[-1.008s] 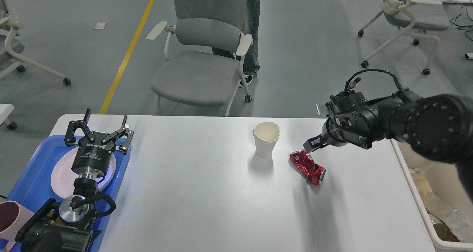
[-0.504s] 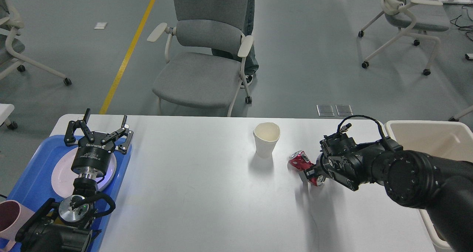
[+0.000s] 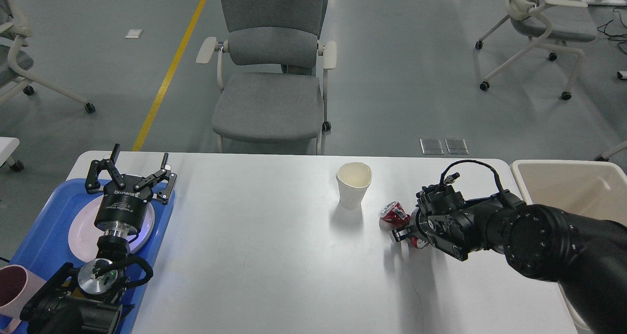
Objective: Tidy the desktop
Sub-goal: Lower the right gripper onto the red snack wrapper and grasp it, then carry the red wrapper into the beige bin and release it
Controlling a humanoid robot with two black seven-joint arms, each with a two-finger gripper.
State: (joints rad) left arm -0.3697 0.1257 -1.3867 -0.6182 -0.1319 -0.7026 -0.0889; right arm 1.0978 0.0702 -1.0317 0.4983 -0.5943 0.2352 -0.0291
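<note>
The desktop (image 3: pixel 274 255) is a wide white tabletop. A crushed red can (image 3: pixel 393 212) lies on it at the right, partly covered by my right gripper (image 3: pixel 407 228). That gripper is down at the can's near end. One dark finger (image 3: pixel 397 235) shows on the can's front side and the other is hidden, so its grip cannot be made out. A white paper cup (image 3: pixel 353 184) stands upright just left of the can. My left gripper (image 3: pixel 141 158) hangs open and empty over the blue tray (image 3: pixel 44 226) at the far left.
A white plate (image 3: pixel 78 233) lies in the blue tray and a pink cup (image 3: pixel 11 287) sits at its near left corner. A beige bin (image 3: pixel 563 179) stands off the table's right edge. A grey chair (image 3: pixel 269 94) is behind the far edge.
My right arm dropped from above the table down to the red can, and the can turned and shifted slightly left. The chair behind has swung round. The left arm has not moved.
</note>
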